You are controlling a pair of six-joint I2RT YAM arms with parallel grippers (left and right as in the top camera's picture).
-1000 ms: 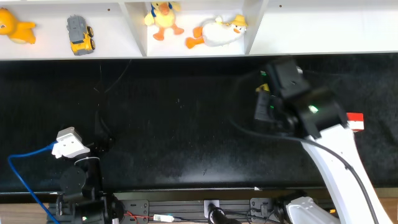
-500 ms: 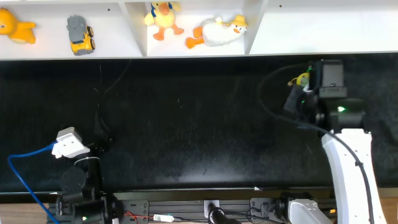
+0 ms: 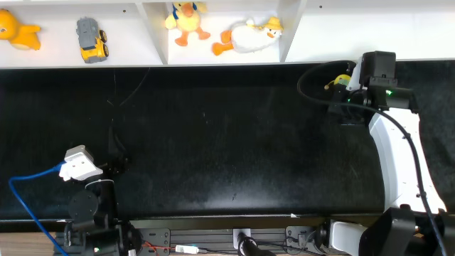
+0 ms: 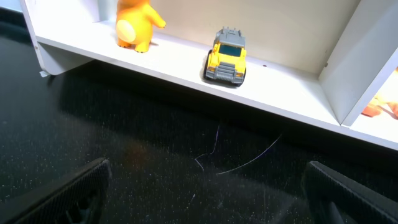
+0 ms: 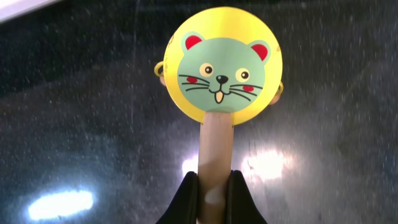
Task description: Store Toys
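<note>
Cat rattle [image 5: 222, 65] now nearer the shelf [image 3: 370, 32]

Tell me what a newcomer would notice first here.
The yellow cat-face rattle stands out most: the right hand grips its wooden handle over the right part of the black mat, close to the white shelf. Next come the toys on it: an orange animal figure and a yellow truck in one compartment, a yellow plush duck and a white plush duck in the next.
</note>
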